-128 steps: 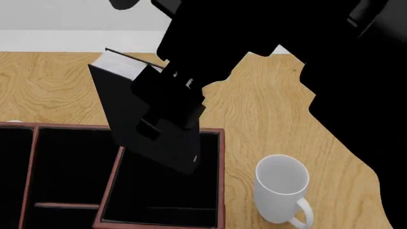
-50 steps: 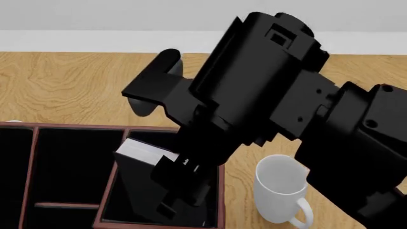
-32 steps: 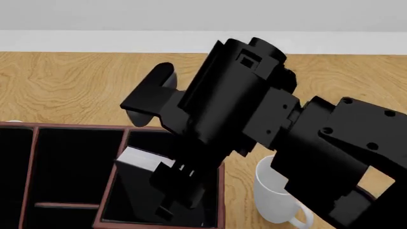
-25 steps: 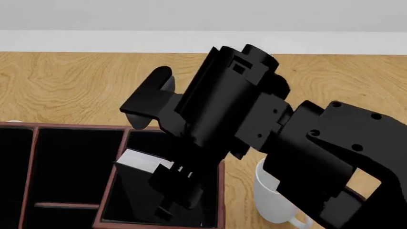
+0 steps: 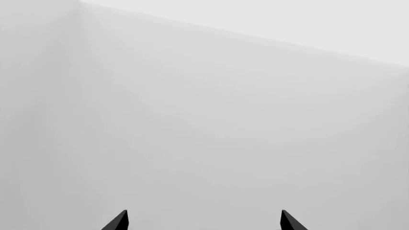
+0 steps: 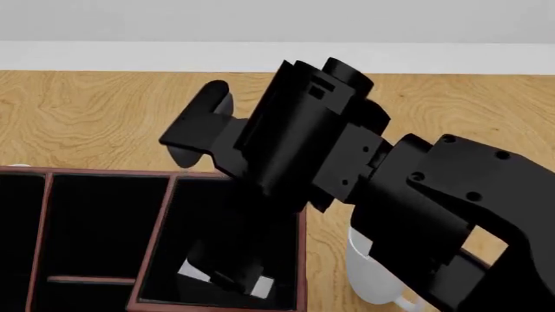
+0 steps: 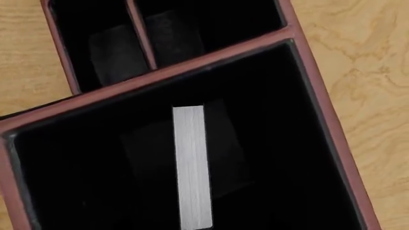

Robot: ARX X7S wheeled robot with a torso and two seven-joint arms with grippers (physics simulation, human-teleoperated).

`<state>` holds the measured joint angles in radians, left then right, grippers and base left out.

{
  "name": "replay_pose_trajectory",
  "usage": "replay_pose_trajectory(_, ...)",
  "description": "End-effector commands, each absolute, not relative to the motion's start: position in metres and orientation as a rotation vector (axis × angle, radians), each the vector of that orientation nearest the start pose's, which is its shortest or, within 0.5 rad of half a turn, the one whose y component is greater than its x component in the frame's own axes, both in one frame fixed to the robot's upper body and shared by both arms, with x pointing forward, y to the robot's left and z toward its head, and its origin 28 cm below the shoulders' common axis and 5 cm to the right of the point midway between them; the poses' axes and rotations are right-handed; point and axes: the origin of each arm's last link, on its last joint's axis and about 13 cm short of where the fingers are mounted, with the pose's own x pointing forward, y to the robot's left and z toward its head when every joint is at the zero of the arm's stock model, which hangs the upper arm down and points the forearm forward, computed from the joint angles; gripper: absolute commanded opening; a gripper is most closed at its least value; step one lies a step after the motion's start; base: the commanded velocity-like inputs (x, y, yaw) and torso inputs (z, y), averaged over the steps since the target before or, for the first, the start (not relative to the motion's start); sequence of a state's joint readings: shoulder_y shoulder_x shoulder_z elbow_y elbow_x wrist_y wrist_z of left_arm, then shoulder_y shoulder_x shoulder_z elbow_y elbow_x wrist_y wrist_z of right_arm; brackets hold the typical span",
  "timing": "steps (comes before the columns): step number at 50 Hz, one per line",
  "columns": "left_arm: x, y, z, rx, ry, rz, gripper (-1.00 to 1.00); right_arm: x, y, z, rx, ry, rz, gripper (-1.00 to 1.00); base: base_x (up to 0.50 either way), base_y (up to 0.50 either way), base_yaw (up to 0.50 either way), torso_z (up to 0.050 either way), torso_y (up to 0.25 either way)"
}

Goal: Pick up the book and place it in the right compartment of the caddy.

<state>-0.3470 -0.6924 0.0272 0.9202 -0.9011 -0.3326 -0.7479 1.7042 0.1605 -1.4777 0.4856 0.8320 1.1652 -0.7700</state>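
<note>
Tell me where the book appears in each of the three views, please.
Head view: book low in the caddy's right compartment, mostly hidden beneath the right arm.
Right wrist view: book central, white page edges showing.
Left wrist view: not in it.
Shared landmark: the compartment's reddish-brown wall.

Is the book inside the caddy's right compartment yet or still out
Inside: the book's white page edge lies within the right compartment's reddish-brown walls.
</note>
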Motion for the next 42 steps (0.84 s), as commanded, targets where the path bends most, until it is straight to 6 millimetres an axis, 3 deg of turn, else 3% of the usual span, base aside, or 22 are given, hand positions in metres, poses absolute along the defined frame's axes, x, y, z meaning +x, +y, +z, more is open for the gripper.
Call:
replay_pose_trajectory(1, 0.174, 0.237, 0.244, -0.199, -0.605, 0.010, 1.00, 0.366, -0.047, 0.297, -0.768, 0.898, 0.991, 1.00, 0.00, 0.00, 0.00, 0.000, 0.000)
replay_pose_trajectory(29, 0.162, 0.235, 0.257, -0.200, -0.653, -0.008, 1.00, 0.331, -0.061, 0.358, -0.765, 0.749, 0.920, 1.00, 0.00, 0.00, 0.00, 0.000, 0.000)
replay_pose_trajectory(42, 0.162, 0.233, 0.257, -0.202, -0.656, -0.014, 1.00, 0.320, -0.071, 0.357, -0.727, 0.717, 0.911, 1.00, 0.00, 0.00, 0.00, 0.000, 0.000)
